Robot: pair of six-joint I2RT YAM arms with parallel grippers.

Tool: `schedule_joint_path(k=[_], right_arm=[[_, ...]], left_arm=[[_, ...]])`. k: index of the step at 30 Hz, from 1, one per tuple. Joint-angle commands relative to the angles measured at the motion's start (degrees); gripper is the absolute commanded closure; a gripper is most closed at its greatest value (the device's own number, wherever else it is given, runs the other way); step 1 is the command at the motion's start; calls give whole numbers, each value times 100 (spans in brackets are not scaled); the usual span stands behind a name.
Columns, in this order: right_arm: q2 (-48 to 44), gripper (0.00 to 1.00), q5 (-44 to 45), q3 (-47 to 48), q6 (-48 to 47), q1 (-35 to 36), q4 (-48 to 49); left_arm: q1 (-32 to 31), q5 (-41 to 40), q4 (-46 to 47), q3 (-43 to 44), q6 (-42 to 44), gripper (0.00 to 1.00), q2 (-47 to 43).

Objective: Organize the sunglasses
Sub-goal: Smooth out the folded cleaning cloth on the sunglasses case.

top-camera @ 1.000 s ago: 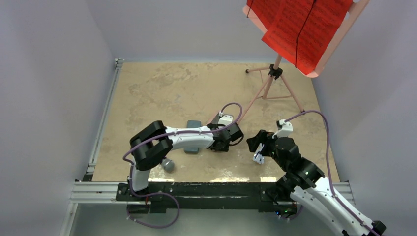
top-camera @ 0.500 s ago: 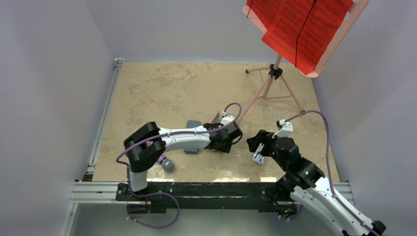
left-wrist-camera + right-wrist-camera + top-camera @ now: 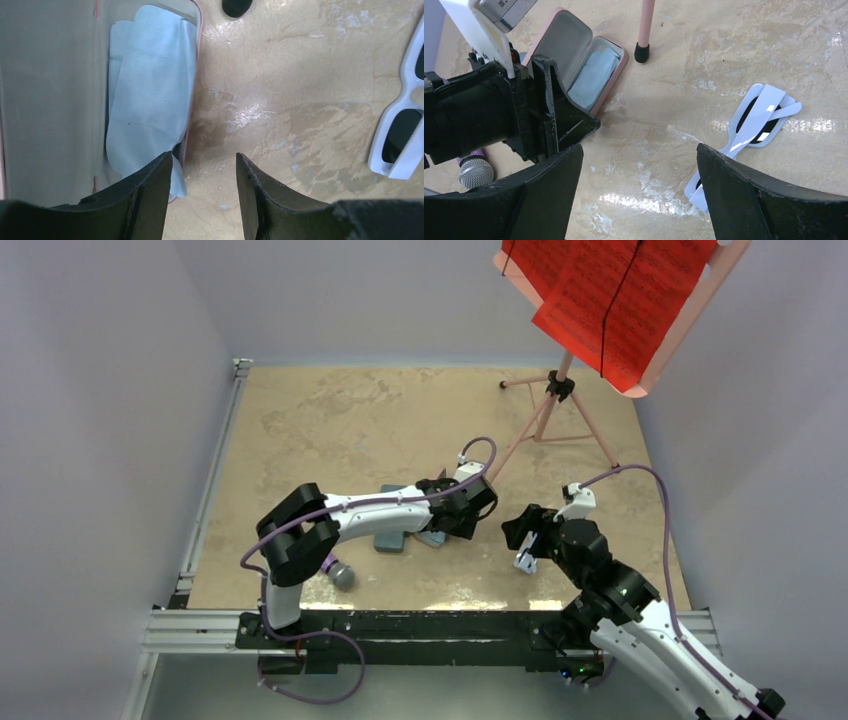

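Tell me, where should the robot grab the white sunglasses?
Probably at the bridge of the white sunglasses, coming from straight above and pinching across the frame. They lie flat on the table with their arms folded, and the bridge between the lenses is the narrowest part, so it looks easiest to pinch.

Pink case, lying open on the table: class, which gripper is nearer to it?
Left. The left gripper hangs right at the pink case, one finger above its rim; the right gripper stands apart, clearly farther off.

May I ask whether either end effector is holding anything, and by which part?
Nothing is held: the left end effector and the right end effector both stand open.
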Motion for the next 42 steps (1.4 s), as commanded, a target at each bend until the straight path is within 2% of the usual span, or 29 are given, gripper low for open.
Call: schedule_joint_path(k=[1,5,12,19,25,33,42], right_arm=[[23,12,138,22,39,-5,88],[94,11,123,31,40,-5,98],[187,12,133,31,24,-5,144],[243,12,169,66,15,-5,99],[249,12,278,53,73,-5,71],[470,12,565,131,256,-5,-133],[1164,10,924,635,898,-5,-688]], left_arm=[[139,-220,-43,196,11,45,48],[325,-83,4,131,-110,45,123],[326,424,735,-333,107,46,-32],[318,574,715,-298,80,46,195],[309,753,823,-634,45,45,-25],[300,929,1030,-850,186,38,-125],[300,775,984,-363,455,24,-591]])
